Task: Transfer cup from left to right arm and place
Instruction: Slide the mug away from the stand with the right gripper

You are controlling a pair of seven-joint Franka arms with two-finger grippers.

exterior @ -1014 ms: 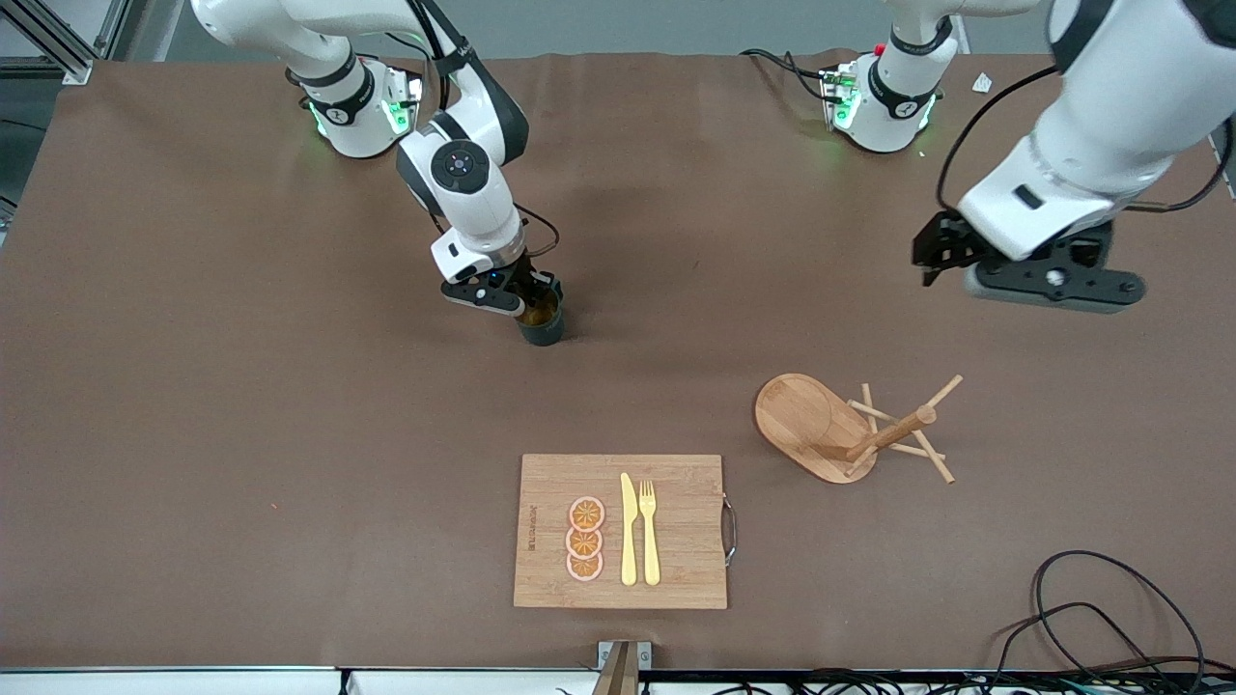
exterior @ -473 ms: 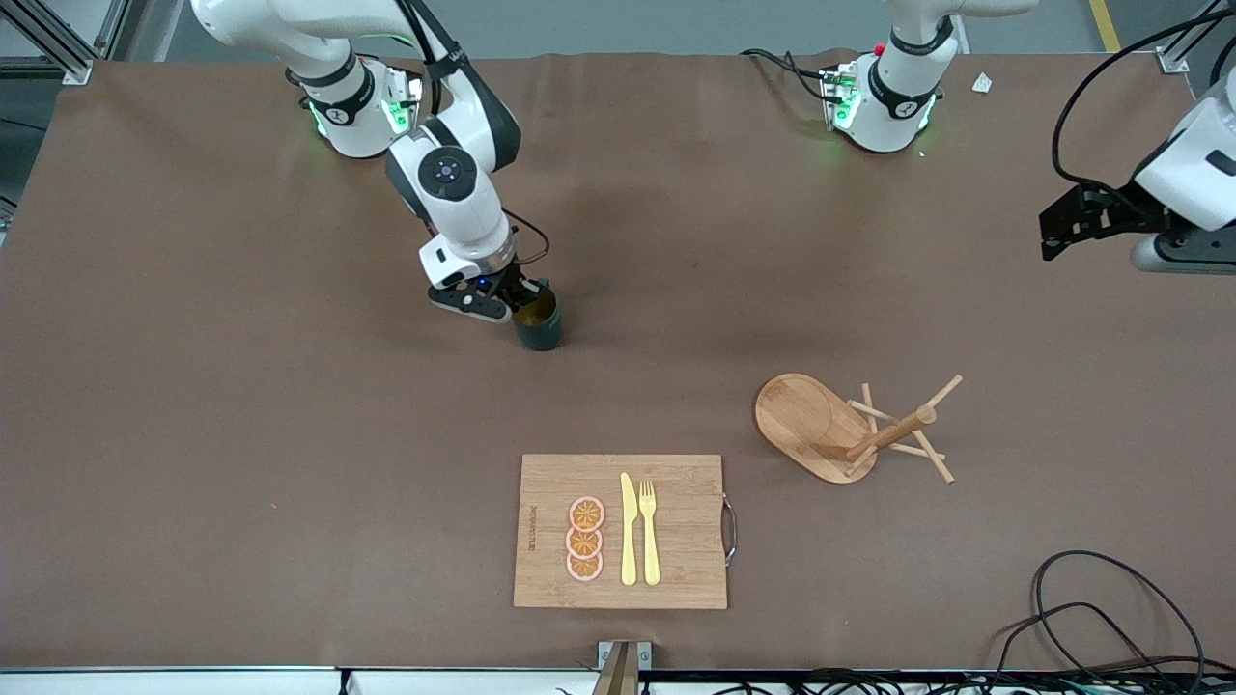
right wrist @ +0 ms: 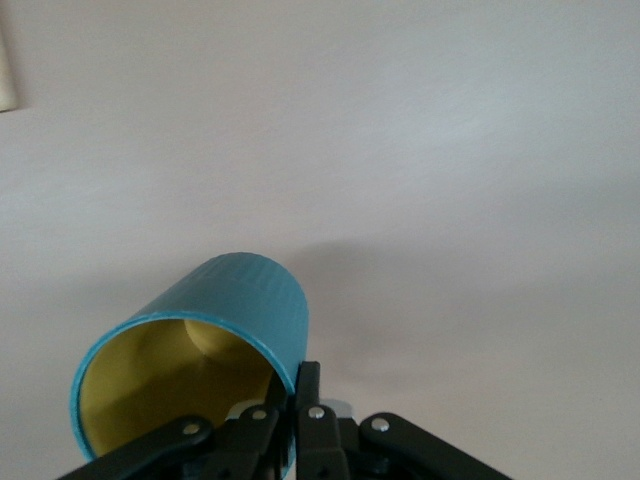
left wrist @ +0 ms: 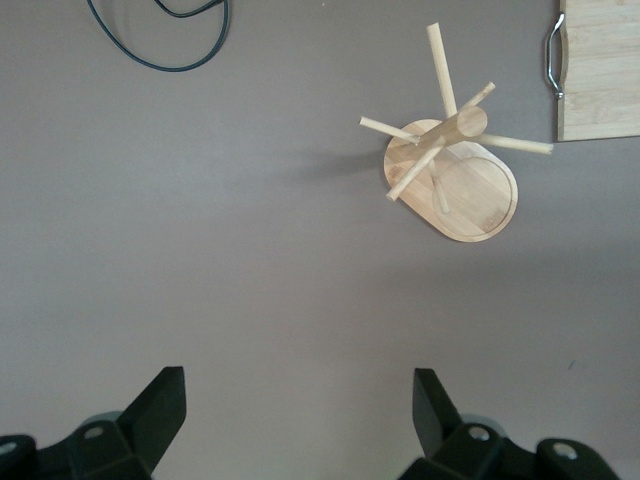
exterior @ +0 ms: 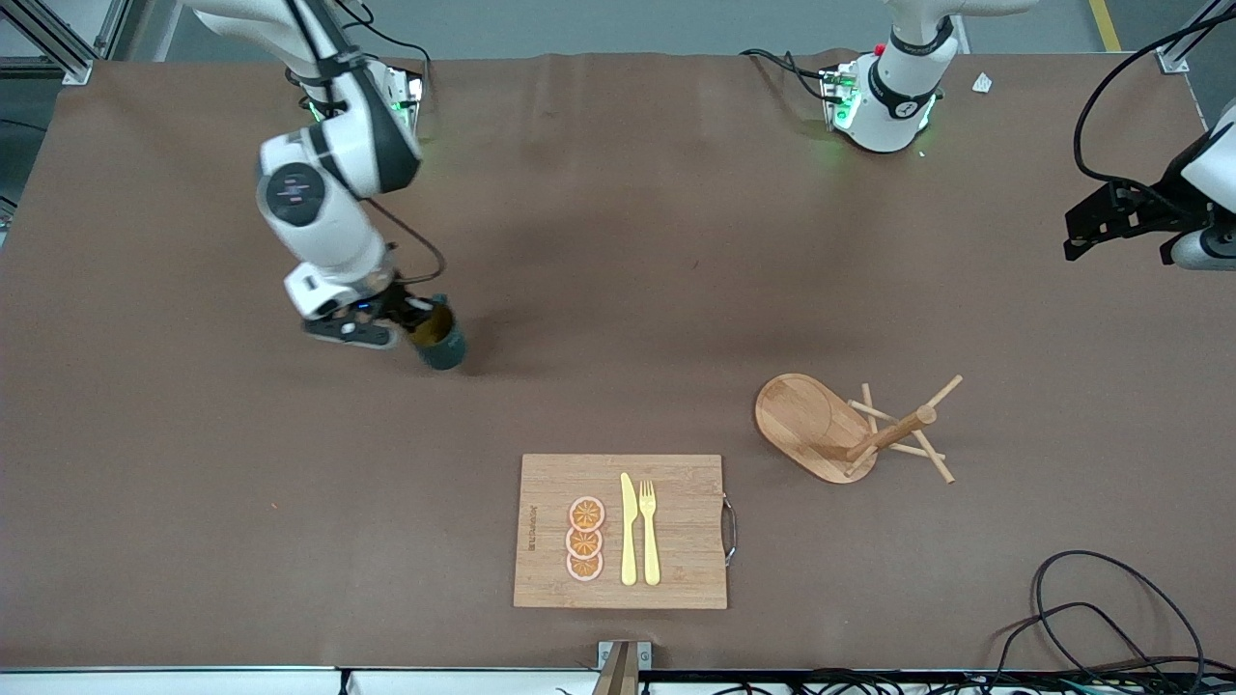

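Note:
The cup (exterior: 440, 340) is a dark teal ribbed mug with a yellowish inside. My right gripper (exterior: 417, 319) is shut on its rim and holds it tilted over the table toward the right arm's end. In the right wrist view the cup (right wrist: 215, 330) hangs from my right gripper (right wrist: 296, 392), one finger inside the rim and one outside. Its handle is hidden. My left gripper (exterior: 1091, 227) is open and empty, held high at the left arm's end of the table. In the left wrist view its fingertips (left wrist: 165, 400) stand wide apart over bare table.
A wooden mug rack (exterior: 850, 430) stands upright toward the left arm's end; it also shows in the left wrist view (left wrist: 455, 165). A wooden cutting board (exterior: 623, 531) with orange slices, a knife and a fork sits near the front camera. Cables (exterior: 1110, 618) lie at the front corner.
My right gripper has carried the cup toward the right arm's end of the table. My left gripper has drawn away to its own end of the table.

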